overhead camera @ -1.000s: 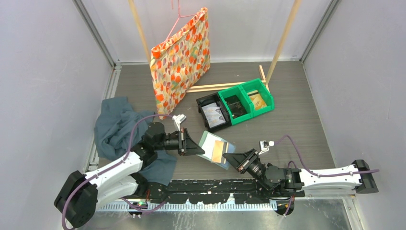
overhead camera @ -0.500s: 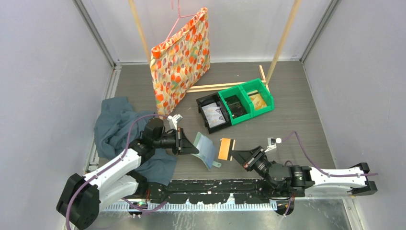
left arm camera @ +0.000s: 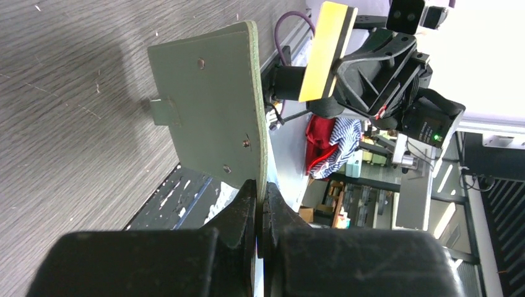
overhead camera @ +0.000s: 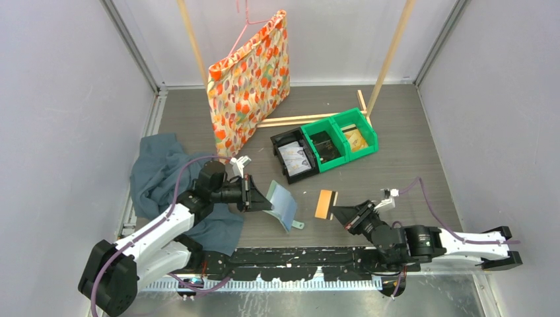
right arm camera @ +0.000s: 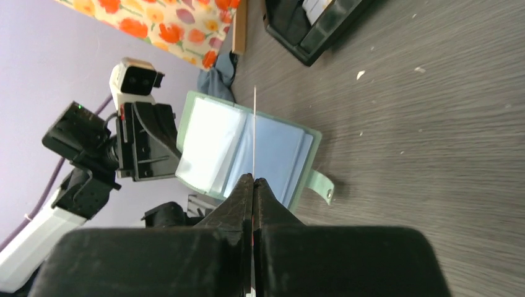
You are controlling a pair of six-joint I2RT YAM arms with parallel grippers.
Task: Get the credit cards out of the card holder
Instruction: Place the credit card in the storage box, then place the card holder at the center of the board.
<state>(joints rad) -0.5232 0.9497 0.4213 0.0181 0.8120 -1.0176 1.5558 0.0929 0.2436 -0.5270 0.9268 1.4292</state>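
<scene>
One orange credit card (overhead camera: pixel 324 204) now hangs clear of the card holder (overhead camera: pixel 284 203). A second ago it sat tucked in the open wallet; since then the right claw (overhead camera: pixel 335 210), clenched on the card's near edge, has drawn it away, leaving bare counter (overhead camera: pixel 396 152) showing between the two. The left claw (overhead camera: pixel 267 203), clamped on the sage-green holder's edge, has tipped it up off the counter, its pale blue panels facing the card and its strap tab dangling. That looks like one card out; whether the pockets hide more cannot be told. Beyond, the green bins (overhead camera: pixel 347 142) and floral bag (overhead camera: pixel 249 82) are unmoved.
</scene>
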